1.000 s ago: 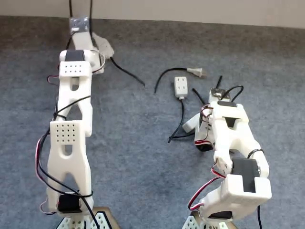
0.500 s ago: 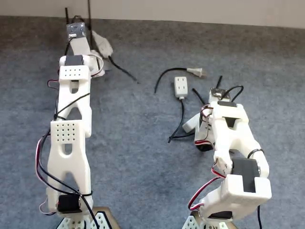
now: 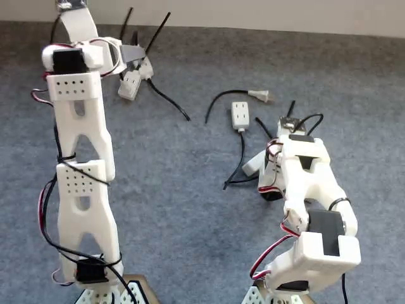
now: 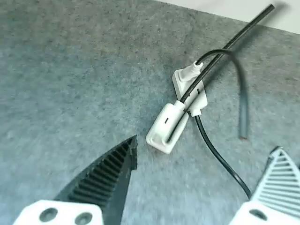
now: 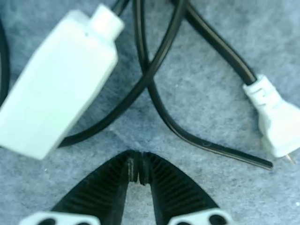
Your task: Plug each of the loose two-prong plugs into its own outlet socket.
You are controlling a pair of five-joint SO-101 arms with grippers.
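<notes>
Up at the far left of the grey carpet [image 3: 190, 209], the left gripper [image 4: 206, 146] hangs with its fingers spread wide above two white outlet sockets lying against each other, one with a plug in it, with black cords [image 4: 220, 152] crossing both. The right gripper [image 5: 138, 171] sits low, its fingers pressed together on nothing, just beside another outlet socket [image 5: 56, 84] and a loose two-prong plug [image 5: 276, 117].

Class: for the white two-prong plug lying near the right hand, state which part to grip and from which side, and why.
Probably the moulded body of the plug, pinched across its long sides from above. It lies flat on the carpet, cable at one end and prongs at the other, so that leaves the prongs free. The right hand, now shut, must open first.
</notes>
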